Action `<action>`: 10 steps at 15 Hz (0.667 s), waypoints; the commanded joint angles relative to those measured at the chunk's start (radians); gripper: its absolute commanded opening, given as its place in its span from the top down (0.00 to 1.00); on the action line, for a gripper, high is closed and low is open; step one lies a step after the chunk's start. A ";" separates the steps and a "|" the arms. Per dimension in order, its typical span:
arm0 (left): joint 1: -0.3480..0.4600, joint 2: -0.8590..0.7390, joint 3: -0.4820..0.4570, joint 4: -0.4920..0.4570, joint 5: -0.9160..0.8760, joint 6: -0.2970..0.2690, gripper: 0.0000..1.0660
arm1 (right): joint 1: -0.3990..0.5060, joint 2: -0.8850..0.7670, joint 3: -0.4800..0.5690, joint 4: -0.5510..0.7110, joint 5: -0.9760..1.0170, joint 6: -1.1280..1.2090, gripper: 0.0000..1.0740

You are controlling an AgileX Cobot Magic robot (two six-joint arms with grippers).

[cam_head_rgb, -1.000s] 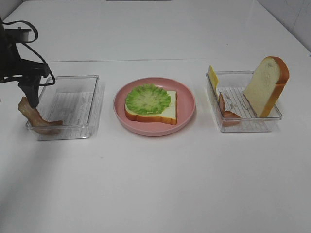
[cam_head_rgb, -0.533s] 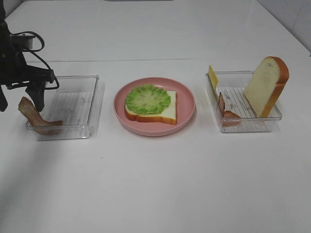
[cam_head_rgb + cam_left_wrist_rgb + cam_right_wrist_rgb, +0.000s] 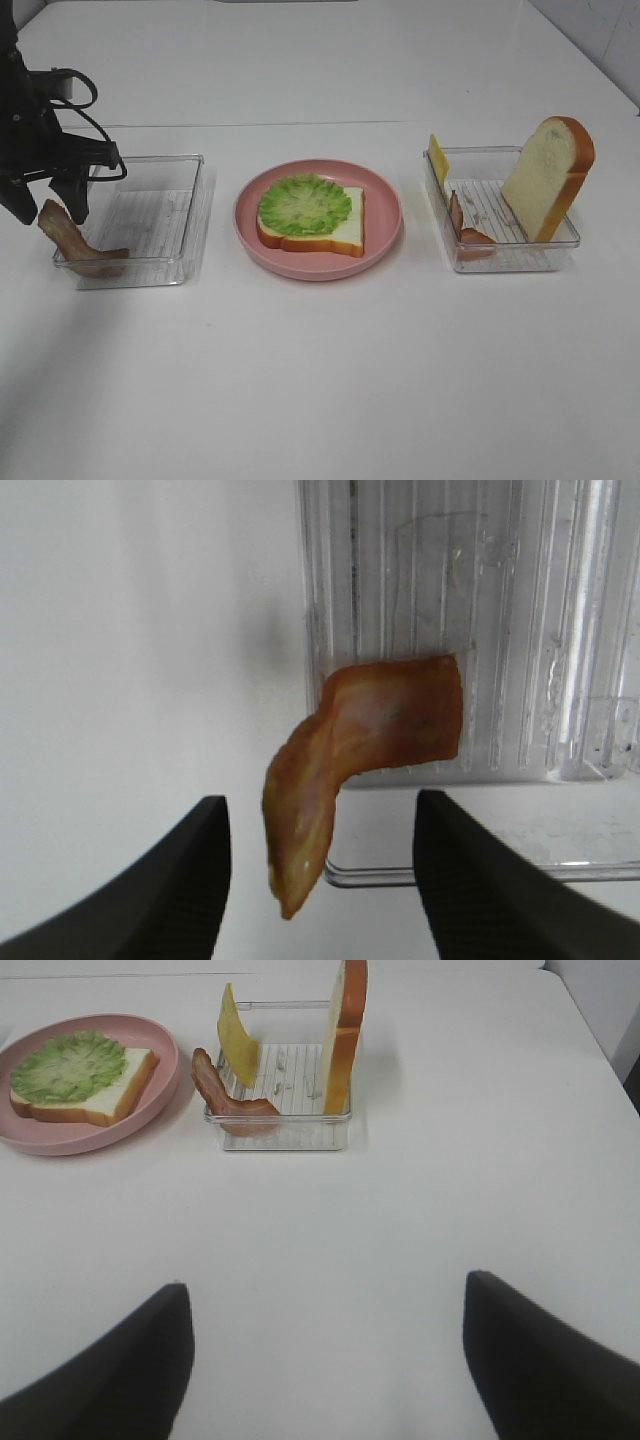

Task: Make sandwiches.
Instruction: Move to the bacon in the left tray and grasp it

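Left end effector point(image 3: 322, 810) spread wide, straddling bacon strip point(image 3: 385, 720).

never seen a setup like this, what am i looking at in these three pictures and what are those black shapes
This is a two-armed robot at a white table, making toy sandwiches. The wide picture comes from a camera mounted high; only the left arm shows there. The other two come from a camera on each wrist, and the black shapes are the fingers of each arm's tool.

The left tool is open, straddling a reddish-brown toy bacon strip draped over the wall of a clear plastic tray. It holds nothing yet. The right tool is open over bare table.

In the middle, a round pink plate carries a toy white bread slice topped with a ruffled green lettuce leaf. A second clear tray holds an upright bread slice, a yellow cheese slice and a second bacon strip.
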 commanded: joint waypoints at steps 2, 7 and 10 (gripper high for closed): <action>0.004 0.029 0.008 -0.007 0.007 -0.004 0.51 | -0.008 -0.010 0.000 -0.003 -0.013 -0.007 0.34; 0.004 0.031 0.008 -0.007 -0.016 -0.004 0.78 | -0.008 -0.010 0.000 -0.003 -0.013 -0.007 0.34; 0.004 0.031 0.008 -0.007 -0.020 -0.004 0.99 | -0.008 -0.010 0.000 -0.003 -0.013 -0.007 0.34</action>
